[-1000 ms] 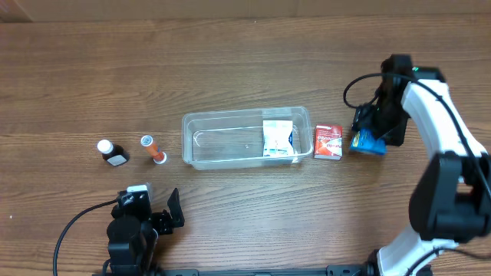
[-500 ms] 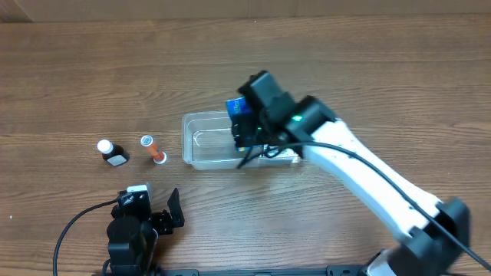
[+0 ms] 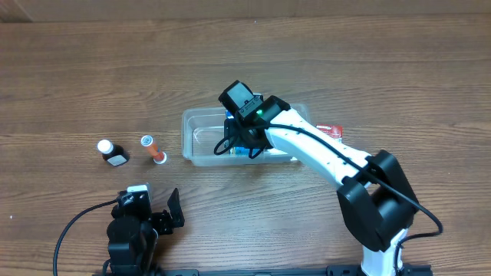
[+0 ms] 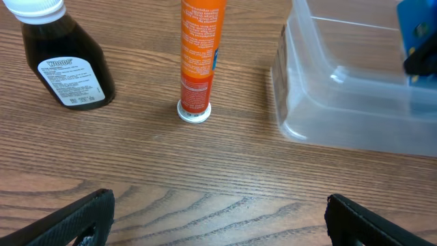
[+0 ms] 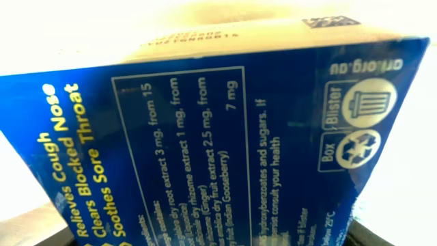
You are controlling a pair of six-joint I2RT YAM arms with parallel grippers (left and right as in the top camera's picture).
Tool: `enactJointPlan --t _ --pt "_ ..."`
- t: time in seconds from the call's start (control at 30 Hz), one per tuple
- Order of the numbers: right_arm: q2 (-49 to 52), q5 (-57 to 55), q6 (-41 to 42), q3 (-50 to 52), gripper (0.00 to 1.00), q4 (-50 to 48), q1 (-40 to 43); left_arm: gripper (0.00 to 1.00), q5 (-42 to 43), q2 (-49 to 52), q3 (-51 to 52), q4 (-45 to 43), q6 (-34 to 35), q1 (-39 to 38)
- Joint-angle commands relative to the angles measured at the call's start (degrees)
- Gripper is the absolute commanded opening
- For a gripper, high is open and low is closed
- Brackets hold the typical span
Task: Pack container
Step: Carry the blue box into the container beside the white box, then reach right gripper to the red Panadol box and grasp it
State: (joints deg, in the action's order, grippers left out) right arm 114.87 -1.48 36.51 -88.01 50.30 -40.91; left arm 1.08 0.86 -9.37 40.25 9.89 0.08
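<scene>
The fingers of the right gripper (image 3: 239, 144) are clamped on a blue medicine box (image 5: 225, 137), which fills that wrist's view almost entirely. They reach down inside the container (image 3: 201, 123), so the clear tub's walls surround them and the box on all sides. Whether the box touches the tub floor, I cannot tell. A red box (image 3: 332, 131) lies back along the arm, just outside the tub's far end. The left gripper (image 4: 220, 199) rests low over the wooden table (image 3: 77, 61) with its fingers spread wide and nothing between them. Ahead of them an orange tube (image 4: 200, 55) stands on its cap. A dark bottle (image 4: 63, 63) with a white cap stands to its left, and the near corner of the container is to its right.
</scene>
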Motion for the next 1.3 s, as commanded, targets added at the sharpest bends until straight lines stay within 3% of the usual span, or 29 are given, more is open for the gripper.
enactJointPlan --t 0.0,0.3,0.33,0.4,0.57,0.77,0.87,0.97,1.1,1.27 --pt "0.7 -0.2 1.7 -0.3 0.67 0.1 0.2 1.0 -0.4 -0.6 0.2 -0.2 -0.9 -0.1" --pt "0.2 -1.1 2.4 -0.7 0.75 2.2 0.2 1.0 -0.4 -0.6 0.2 -0.2 -0.9 -0.1" --pt "-0.2 -1.5 2.1 -1.0 0.85 2.3 0.2 1.0 -0.4 -0.6 0.2 -0.2 -0.9 -0.1" --pt "-1.4 -2.1 1.0 -1.6 0.94 2.3 0.2 1.0 -0.4 -0.6 0.2 -0.2 -0.9 -0.1" --pt "-7.1 -4.8 -1.0 -4.0 0.95 4.6 0.2 1.0 -0.4 -0.6 0.2 -0.2 -0.9 -0.1" --pt "-18.6 -10.7 -1.2 -12.5 1.0 15.2 2.1 1.0 -0.4 -0.6 0.2 -0.2 -0.9 -0.1" --pt "-25.8 -10.8 -3.7 -12.9 1.0 20.0 8.6 1.0 -0.4 -0.6 0.2 -0.2 -0.9 -0.1" --pt "-27.7 -10.8 -3.7 -12.6 1.0 26.0 21.3 1.0 -0.4 -0.6 0.2 -0.2 -0.9 -0.1" --pt "-23.6 -6.2 -5.8 -5.7 1.0 25.1 33.0 1.0 -0.4 -0.6 0.2 -0.2 -0.9 -0.1" --pt "-14.2 -0.3 -14.6 6.8 1.0 18.8 36.6 1.0 -0.4 -0.6 0.2 -0.2 -0.9 -0.1"
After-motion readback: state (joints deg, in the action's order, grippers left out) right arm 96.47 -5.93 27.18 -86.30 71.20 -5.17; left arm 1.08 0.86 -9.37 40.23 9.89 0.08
